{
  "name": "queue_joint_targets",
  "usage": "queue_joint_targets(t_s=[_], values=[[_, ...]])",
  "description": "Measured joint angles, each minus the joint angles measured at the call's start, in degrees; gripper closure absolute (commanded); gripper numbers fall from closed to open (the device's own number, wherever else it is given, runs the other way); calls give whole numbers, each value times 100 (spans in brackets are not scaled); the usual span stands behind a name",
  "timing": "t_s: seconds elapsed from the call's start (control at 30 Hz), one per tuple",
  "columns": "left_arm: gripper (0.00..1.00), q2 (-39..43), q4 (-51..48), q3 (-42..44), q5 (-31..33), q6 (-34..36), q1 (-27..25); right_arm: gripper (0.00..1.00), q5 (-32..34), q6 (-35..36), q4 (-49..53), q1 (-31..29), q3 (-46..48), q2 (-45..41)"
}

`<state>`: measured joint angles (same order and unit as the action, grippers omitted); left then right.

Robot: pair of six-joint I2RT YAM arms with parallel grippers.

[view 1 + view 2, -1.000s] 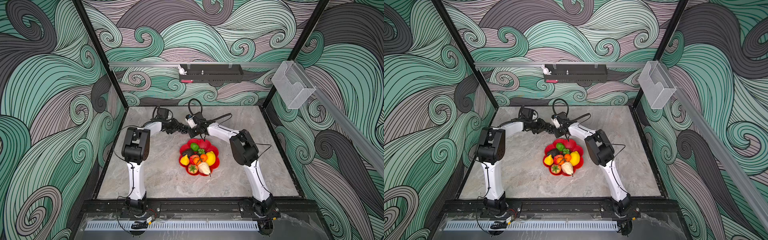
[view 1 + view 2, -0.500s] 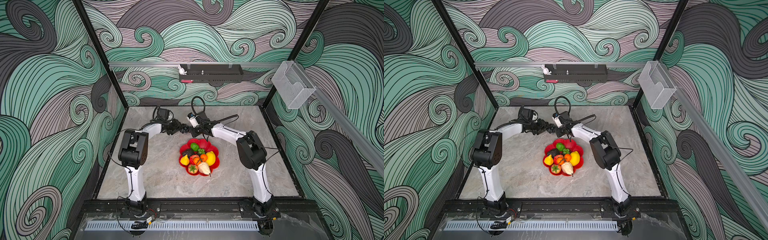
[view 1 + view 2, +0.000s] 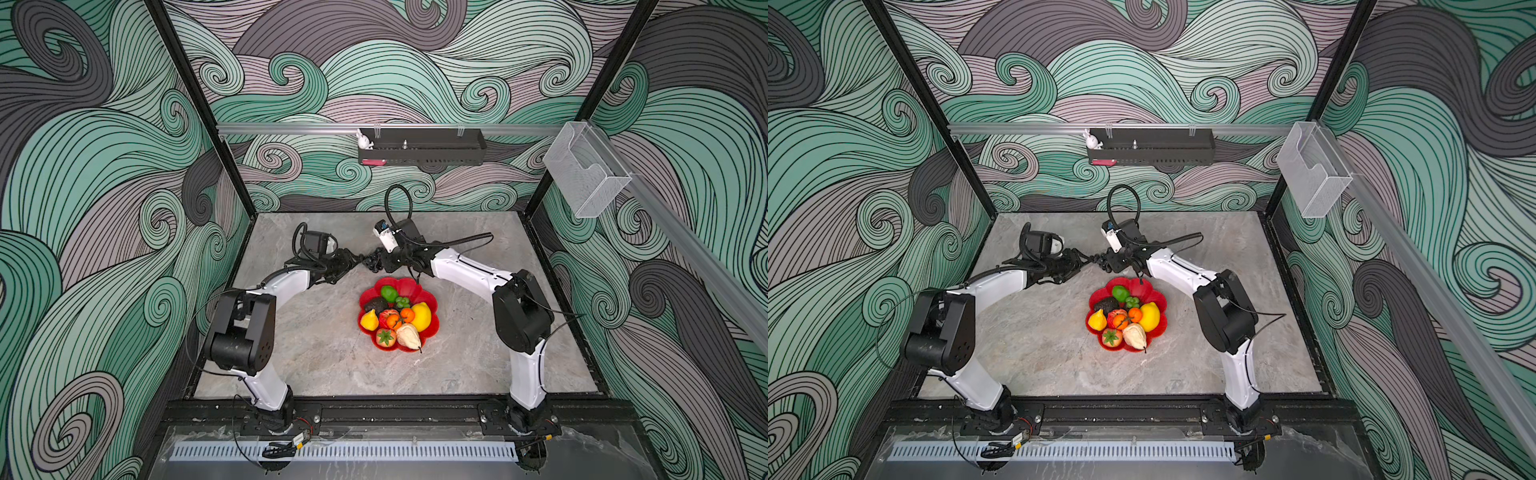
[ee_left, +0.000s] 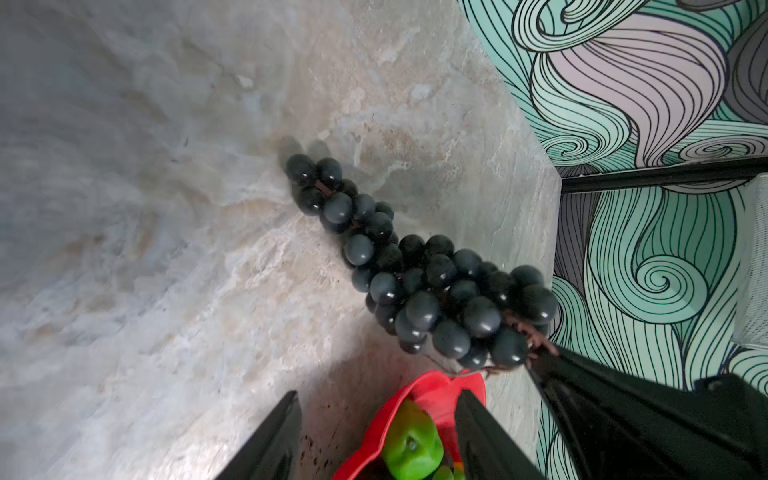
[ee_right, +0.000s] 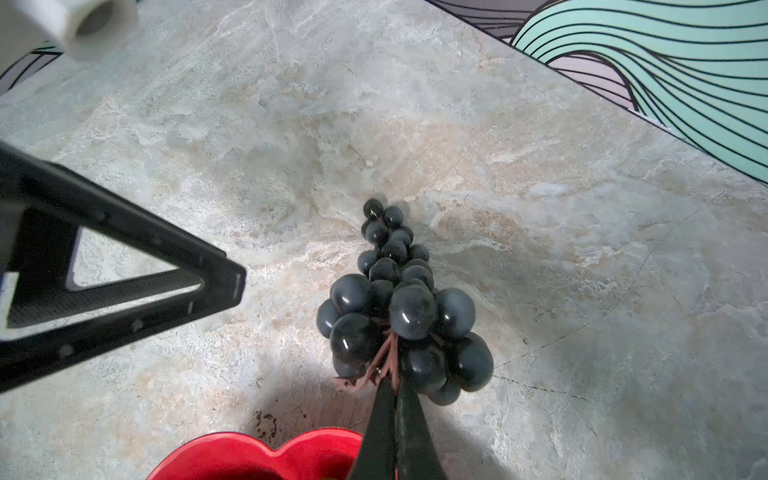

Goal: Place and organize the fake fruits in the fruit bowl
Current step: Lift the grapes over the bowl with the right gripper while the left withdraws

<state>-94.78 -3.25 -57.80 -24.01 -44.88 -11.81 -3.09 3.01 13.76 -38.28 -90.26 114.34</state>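
The dark grapes (image 3: 372, 262) (image 5: 395, 307) hang as a bunch just behind the fruit bowl (image 3: 415, 284), tip resting on the table. My right gripper (image 5: 392, 376) (image 3: 384, 264) is shut on their brown stem. To the left of the bunch, my left gripper (image 4: 378, 395) (image 3: 353, 262) is open with nothing between its fingers, and the grapes (image 4: 415, 270) lie ahead of it. The red scalloped bowl (image 3: 1156, 297) (image 4: 436, 390) holds a green lime (image 3: 389, 293), avocado (image 3: 375, 304), lemon (image 3: 421, 316), oranges (image 3: 401, 318), strawberry (image 3: 385, 336) and pear (image 3: 409, 336).
A black wall tray (image 3: 422, 146) with a small white rabbit figure (image 3: 364, 140) hangs on the back rail. A clear bin (image 3: 582, 174) hangs on the right wall. Bare marble table (image 3: 316, 353) surrounds the bowl.
My left gripper's jaws have spread wider and it has drawn back slightly to the left of the grapes. The right gripper still pinches the stem.
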Motion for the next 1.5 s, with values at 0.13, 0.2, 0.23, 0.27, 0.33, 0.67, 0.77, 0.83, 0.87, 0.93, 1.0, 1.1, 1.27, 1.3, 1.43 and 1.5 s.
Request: queue_joint_targets(t_s=[0.13, 0.2, 0.23, 0.27, 0.33, 0.67, 0.77, 0.83, 0.87, 0.93, 1.0, 1.1, 1.27, 1.3, 1.43, 1.5], values=[[38, 496, 186, 518, 133, 83, 0, 100, 107, 0, -15, -48, 87, -251], [38, 717, 208, 748, 219, 184, 0, 100, 155, -2, -76, -63, 210, -409], [38, 831, 210, 859, 271, 229, 0, 100, 168, -4, -87, -66, 275, -503], [38, 938, 229, 973, 319, 280, 0, 100, 179, -7, -87, -66, 313, -577], [37, 1143, 278, 1176, 411, 369, 0, 100, 195, -7, -92, -68, 330, -691], [36, 1596, 459, 1663, 463, 798, 0, 100, 310, -61, -131, -76, 492, -1322], [36, 1620, 463, 1755, 452, 846, 0, 100, 315, -61, -94, -87, 492, -1445], [35, 1672, 466, 1812, 448, 855, 0, 100, 317, -61, -50, -103, 496, -1534], [35, 1705, 474, 1836, 450, 859, 0, 100, 319, -61, -28, -109, 511, -1580], [34, 1770, 503, 1886, 450, 876, 0, 100, 326, -61, 68, -131, 562, -1720], [34, 1821, 533, 1926, 450, 892, 0, 100, 337, -57, 140, -151, 643, -1895], [33, 1904, 560, 1987, 444, 890, 0, 100, 378, -48, 315, -175, 767, -2229], [33, 1980, 592, 2020, 420, 887, 0, 100, 472, -46, 472, -205, 966, -2734], [33, 1991, 595, 2024, 411, 887, 0, 100, 496, -46, 485, -205, 1043, -2830], [33, 2004, 597, 2041, 376, 835, 0, 100, 575, -61, 546, -219, 1338, -3014], [33, 2004, 597, 2044, 339, 772, 0, 100, 601, -72, 584, -234, 1484, -3018]])
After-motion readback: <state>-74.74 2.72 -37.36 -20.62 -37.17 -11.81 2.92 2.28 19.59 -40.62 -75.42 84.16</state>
